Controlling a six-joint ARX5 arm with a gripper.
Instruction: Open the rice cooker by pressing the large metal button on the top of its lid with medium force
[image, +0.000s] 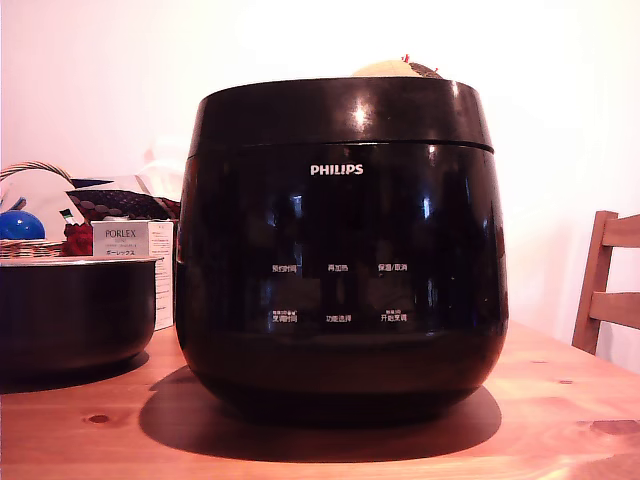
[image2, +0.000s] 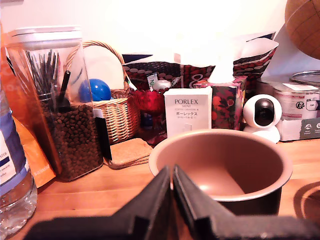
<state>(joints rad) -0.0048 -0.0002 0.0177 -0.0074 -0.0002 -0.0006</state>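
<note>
from here the rice cooker (image: 340, 250) fills the middle of the exterior view, sitting upright on the wooden tabletop (image: 560, 420), its philips logo and the small white labels facing that camera. the lid (image: 340, 110) is down and closed, seam showing all round the upper body. i can't see the metal button at all; the exterior view looks at the cooker level with its front, so the lid's top face is hidden, with only something pale and rounded peeking over the far edge.

what matters for my next move: my hand (image2: 172, 175) is nowhere in the exterior view, and the cooker is nowhere in the wrist view. so the cooker lies off to one side of where the hand is pointing, and i can't tell which side. i judge i'll have to swing round and come up above the lid before pressing down.

the wrist view instead looks over the black bowl (image2: 222, 172), its copper-coloured inside open just beyond the fingertips. that same bowl sits at the exterior view's left, near the cooker but not touching.

the hand's two black fingers (image2: 150, 200) meet at the tips, closed on nothing.
</note>
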